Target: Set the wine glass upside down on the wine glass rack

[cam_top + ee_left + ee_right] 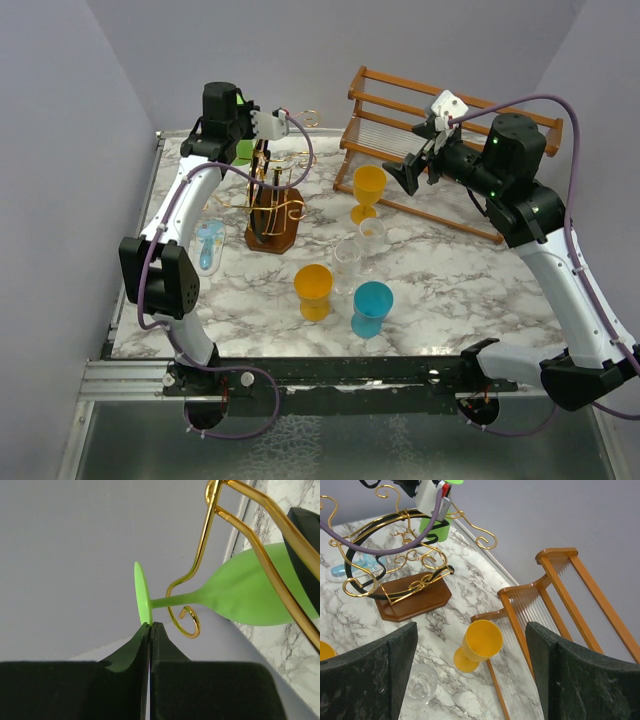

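A green wine glass point(245, 592) hangs upside down from the wine glass rack point(200, 555), its stem lying in a gold scroll-ended arm. My left gripper point(150, 626) is shut on the rim of the glass's round foot point(141, 597). From above, the green glass point(243, 152) sits at the rack's point(272, 195) far left, under the left gripper point(268, 125). My right gripper point(412, 170) hovers open and empty above the table, with a yellow goblet point(480, 642) below the gap between its fingers point(380, 675). The rack's wooden base point(412, 600) shows in the right wrist view.
A brown slatted wooden rack point(450, 150) stands at the back right. A yellow goblet point(368, 190), two clear glasses point(372, 232) point(348, 255), an orange cup point(313, 288) and a blue cup point(372, 305) stand mid-table. A small blue utensil in a clear case lies at the left.
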`<control>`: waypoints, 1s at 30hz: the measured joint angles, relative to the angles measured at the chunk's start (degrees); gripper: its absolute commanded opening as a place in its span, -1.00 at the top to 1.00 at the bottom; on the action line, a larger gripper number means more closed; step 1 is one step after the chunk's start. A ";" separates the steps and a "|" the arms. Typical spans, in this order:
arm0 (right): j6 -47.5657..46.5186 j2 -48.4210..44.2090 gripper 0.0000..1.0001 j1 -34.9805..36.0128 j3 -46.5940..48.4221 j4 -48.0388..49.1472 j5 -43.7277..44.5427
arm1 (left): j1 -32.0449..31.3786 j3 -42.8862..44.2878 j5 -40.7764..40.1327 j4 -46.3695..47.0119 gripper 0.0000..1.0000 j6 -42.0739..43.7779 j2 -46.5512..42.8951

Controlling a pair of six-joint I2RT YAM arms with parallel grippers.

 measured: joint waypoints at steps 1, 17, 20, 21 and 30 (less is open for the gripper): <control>-0.02 0.00 -0.77 0.00 0.00 0.00 0.00 | 0.00 0.00 -0.39 -0.24 1.00 0.00 0.09; -0.09 -0.52 -0.79 0.00 -2.05 0.24 -0.17 | 0.00 0.83 -4.70 -3.10 1.00 -0.22 0.44; -0.09 -0.66 -0.79 0.00 -2.14 0.33 -0.20 | 0.00 0.20 -4.90 -3.63 1.00 -0.22 0.07; -0.07 -0.68 -0.79 0.00 -2.14 0.33 -0.20 | 0.00 -0.13 -4.90 -3.67 1.00 -0.20 -0.09; -0.07 -0.87 -0.79 0.00 -2.14 0.39 -0.22 | -0.07 -3.63 -3.80 -4.09 1.00 0.26 -3.50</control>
